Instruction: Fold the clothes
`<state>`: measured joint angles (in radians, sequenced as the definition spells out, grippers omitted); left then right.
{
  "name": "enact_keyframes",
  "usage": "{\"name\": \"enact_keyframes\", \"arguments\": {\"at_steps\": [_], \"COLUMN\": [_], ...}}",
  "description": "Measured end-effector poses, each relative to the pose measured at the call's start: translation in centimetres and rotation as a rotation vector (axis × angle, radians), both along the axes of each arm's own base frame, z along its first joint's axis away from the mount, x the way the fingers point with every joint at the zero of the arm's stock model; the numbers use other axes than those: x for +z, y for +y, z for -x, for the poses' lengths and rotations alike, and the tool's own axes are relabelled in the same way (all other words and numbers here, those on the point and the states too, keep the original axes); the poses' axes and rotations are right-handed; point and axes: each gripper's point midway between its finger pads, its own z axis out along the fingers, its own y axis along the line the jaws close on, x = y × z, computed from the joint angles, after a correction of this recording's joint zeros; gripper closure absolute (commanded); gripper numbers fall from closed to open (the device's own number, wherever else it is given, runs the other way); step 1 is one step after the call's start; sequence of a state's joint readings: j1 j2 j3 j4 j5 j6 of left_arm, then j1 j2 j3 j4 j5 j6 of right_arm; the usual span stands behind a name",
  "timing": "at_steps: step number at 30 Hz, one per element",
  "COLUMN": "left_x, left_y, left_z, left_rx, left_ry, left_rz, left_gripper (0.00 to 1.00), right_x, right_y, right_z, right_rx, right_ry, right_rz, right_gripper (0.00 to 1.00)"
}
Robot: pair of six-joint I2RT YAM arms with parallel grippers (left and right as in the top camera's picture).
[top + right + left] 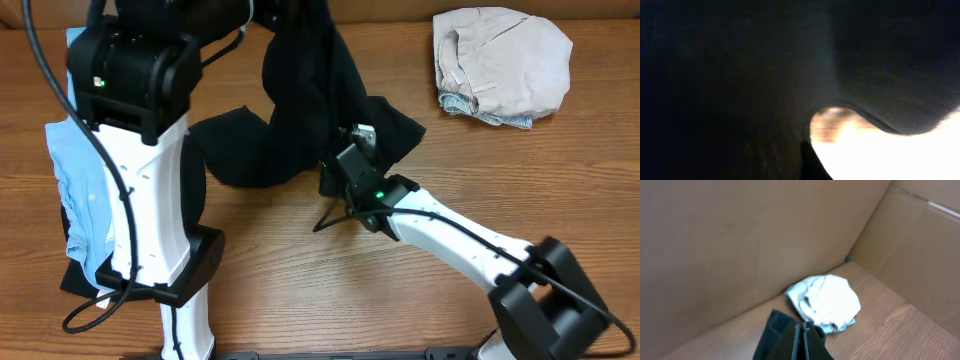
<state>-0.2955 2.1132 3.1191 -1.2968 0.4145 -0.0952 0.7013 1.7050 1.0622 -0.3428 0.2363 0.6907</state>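
Observation:
The large black shirt (290, 120) hangs from above at the table's far middle, with its lower part spread on the wood. My left gripper (802, 339) is shut on a fold of it and holds it raised; in the overhead view it is out of sight beyond the top edge (265, 18). My right gripper (342, 162) is pressed against the shirt's right side, next to a small white label (363, 132). In the right wrist view dark fabric (740, 75) covers almost everything, and only one dark fingertip (809, 157) shows.
A beige bundle (500, 65) lies at the far right and also shows in the left wrist view (825, 302). A light blue shirt (85, 190) lies over another black piece (75, 275) at the left, behind my left arm. Cardboard walls (740, 240) stand behind the table.

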Motion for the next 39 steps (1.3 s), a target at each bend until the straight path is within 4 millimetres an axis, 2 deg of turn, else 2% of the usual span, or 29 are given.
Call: {"name": "enact_keyframes", "arguments": {"at_steps": [2, 5, 9, 10, 12, 16, 23, 28, 34, 39], "left_x": [-0.4, -0.7, -0.3, 0.0, 0.7, 2.2, 5.8, 9.0, 12.6, 13.9], "left_y": [1.3, 3.6, 6.5, 7.1, 8.1, 9.3, 10.9, 12.2, 15.2, 17.8], "left_z": [0.1, 0.3, 1.0, 1.1, 1.6, 2.7, 6.2, 10.4, 16.0, 19.3], "left_rx": [0.024, 0.061, 0.103, 0.114, 0.129, 0.158, 0.234, 0.297, 0.455, 0.594], "left_ry": [0.018, 0.026, -0.006, -0.02, -0.052, -0.105, -0.217, -0.313, -0.431, -0.473], "left_rz": [-0.016, -0.056, -0.112, -0.122, -0.139, -0.156, -0.17, -0.162, -0.152, -0.149], "left_gripper": [0.96, 0.96, 0.96, 0.96, 0.96, 0.96, 0.96, 0.96, 0.96, 0.96], "right_x": [1.1, 5.0, 13.2, 15.6, 19.2, 26.0, 34.9, 38.4, 39.8, 41.2], "right_y": [-1.6, -4.6, -10.1, -11.8, -14.3, -18.4, -22.5, -23.4, -23.7, -24.0], "right_z": [0.4, 0.1, -0.9, -0.9, -0.5, 1.7, 6.3, 9.7, 11.5, 12.8], "right_rx": [-0.007, -0.04, -0.129, -0.156, -0.195, -0.239, -0.267, -0.249, -0.23, -0.221], "right_ry": [0.001, -0.038, -0.176, -0.225, -0.3, -0.45, -0.669, -0.746, -0.749, -0.765], "right_rz": [0.041, 0.063, 0.018, 0.003, -0.015, -0.036, -0.016, 0.002, 0.034, 0.049], "right_gripper": [0.96, 0.96, 0.96, 0.96, 0.96, 0.96, 0.96, 0.96, 0.96, 0.96]}}
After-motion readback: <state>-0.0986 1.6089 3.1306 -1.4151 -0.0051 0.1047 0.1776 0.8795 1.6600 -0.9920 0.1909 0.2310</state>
